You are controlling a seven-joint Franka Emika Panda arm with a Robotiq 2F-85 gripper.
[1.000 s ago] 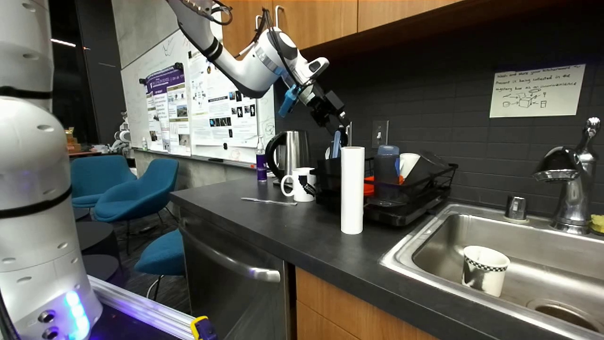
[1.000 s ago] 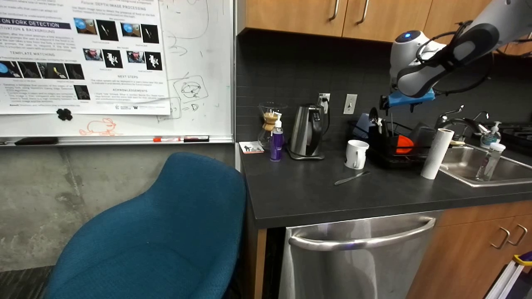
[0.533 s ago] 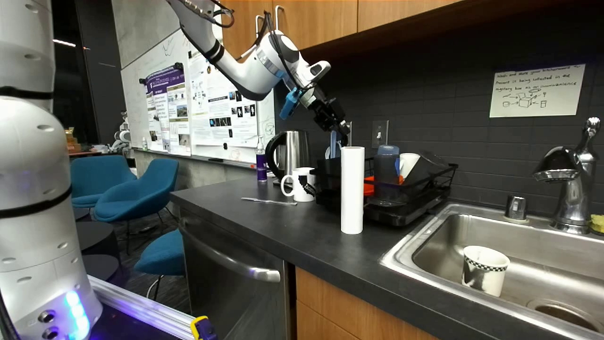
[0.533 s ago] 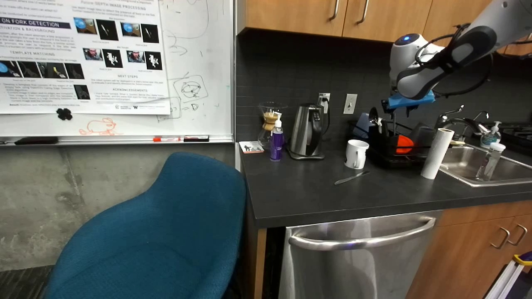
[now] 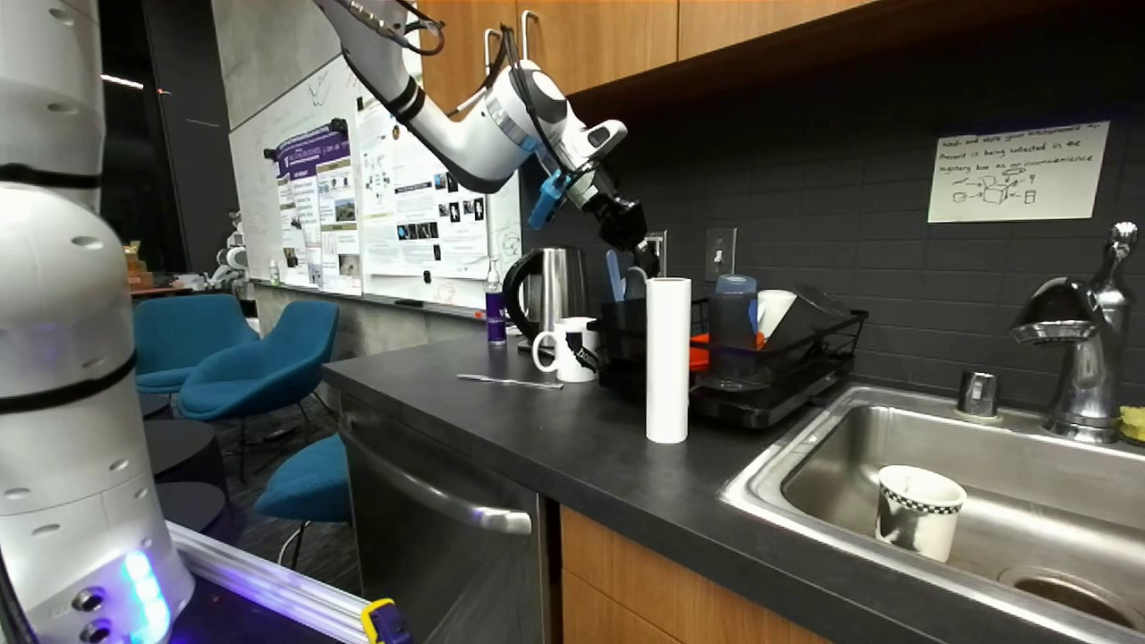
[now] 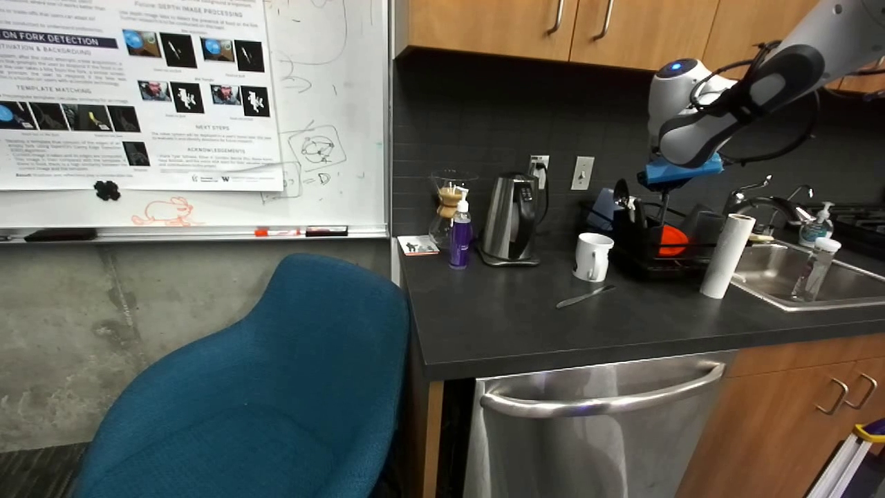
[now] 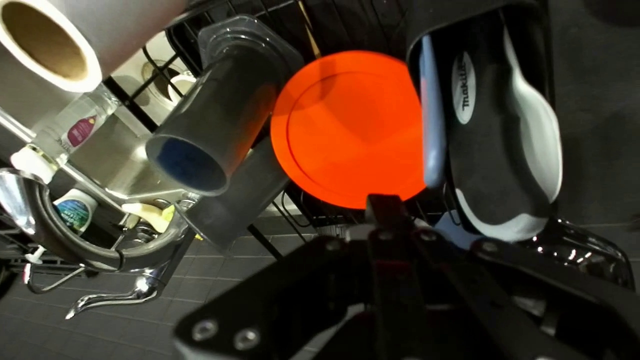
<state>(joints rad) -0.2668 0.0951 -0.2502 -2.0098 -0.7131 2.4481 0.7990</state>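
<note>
My gripper [image 7: 387, 207] is shut above the dish rack [image 5: 760, 402], with nothing visible between its fingertips. In an exterior view the gripper [image 5: 648, 258] points down at the rack's near-wall end. A slim blue handle [image 7: 433, 120] sticks up from the black utensil holder [image 7: 425, 20], just beside the fingertips and apart from them in the wrist view. Right of that handle stands a black and grey utensil [image 7: 482, 125] marked Makita. Beyond the fingertips lies an orange round dish [image 7: 350, 130], partly covered by them. A dark translucent cup [image 7: 220, 115] leans left of the dish.
A white paper roll [image 5: 668, 358] stands in front of the rack. A white mug [image 6: 592, 256], a knife [image 6: 585, 297], a steel kettle [image 6: 510, 220] and a purple bottle [image 6: 460, 232] are on the counter. The sink [image 5: 859, 402] holds a checkered cup [image 5: 920, 512]. Cabinets [image 6: 643, 31] hang overhead.
The gripper's fingers have come together from wide apart, and the gripper has dropped slightly. The blue handle now leans away from the fingertips instead of standing upright under them.
</note>
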